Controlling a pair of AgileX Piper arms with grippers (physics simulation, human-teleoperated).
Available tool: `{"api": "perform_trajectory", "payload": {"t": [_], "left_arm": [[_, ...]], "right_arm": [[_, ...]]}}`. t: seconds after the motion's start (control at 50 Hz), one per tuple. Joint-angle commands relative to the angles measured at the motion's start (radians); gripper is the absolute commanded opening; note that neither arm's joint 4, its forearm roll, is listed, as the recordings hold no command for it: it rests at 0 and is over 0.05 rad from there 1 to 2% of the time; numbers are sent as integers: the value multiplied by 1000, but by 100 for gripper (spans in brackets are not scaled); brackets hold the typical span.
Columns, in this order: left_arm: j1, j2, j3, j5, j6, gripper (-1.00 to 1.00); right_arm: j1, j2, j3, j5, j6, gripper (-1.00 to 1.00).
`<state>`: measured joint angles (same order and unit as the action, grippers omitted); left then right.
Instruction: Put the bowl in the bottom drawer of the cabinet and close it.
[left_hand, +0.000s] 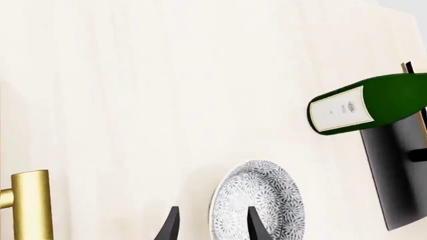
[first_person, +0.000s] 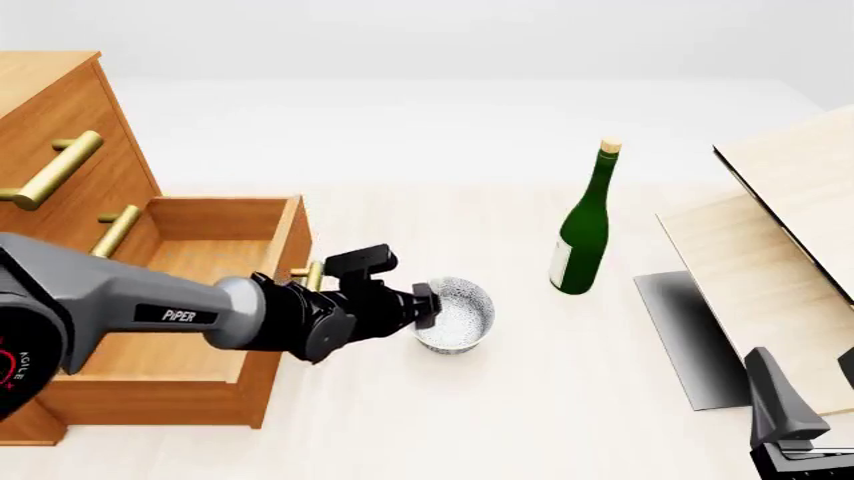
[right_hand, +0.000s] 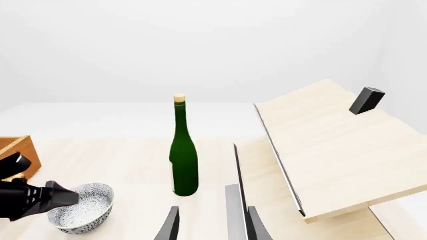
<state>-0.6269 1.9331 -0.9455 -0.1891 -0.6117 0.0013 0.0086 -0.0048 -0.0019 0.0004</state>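
Now, bowl (first_person: 455, 315): just past my left fingers (first_person: 424, 305), at their 3 o'clock
Left fingers: spread, straddling its near rim
Right fingers (right_hand: 210, 225): apart, idle

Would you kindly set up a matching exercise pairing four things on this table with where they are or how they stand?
1. bowl
2. bottle
3. bottom drawer
4. right gripper

A. pulled open
B. at the table's near right corner
C. upright, right of the bowl
D. at the left gripper's fingers

Pairs: 1-D, 2-C, 3-A, 4-B
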Motion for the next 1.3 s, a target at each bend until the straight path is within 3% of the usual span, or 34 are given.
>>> {"api": "perform_trajectory", "payload": {"t": [0.02, 0.38, 0.4, 0.86, 0.88, 1.3], "left_arm": [[-10, -1, 7, -5, -40, 100], [-21, 10, 14, -20, -58, 100], [-18, 7, 12, -18, -54, -100], [-10, -114, 46, -1, -1, -100], [-8, -116, 47, 1, 2, -100], [-5, -180, 75, 5, 21, -100]], "right_arm": [[0, -1, 0, 0, 0, 100], [0, -1, 0, 0, 0, 100], [0, -1, 0, 0, 0, 100], [0, -1, 0, 0, 0, 100], [70, -7, 0, -2, -6, 100], [70, -7, 0, -3, -6, 100]]}}
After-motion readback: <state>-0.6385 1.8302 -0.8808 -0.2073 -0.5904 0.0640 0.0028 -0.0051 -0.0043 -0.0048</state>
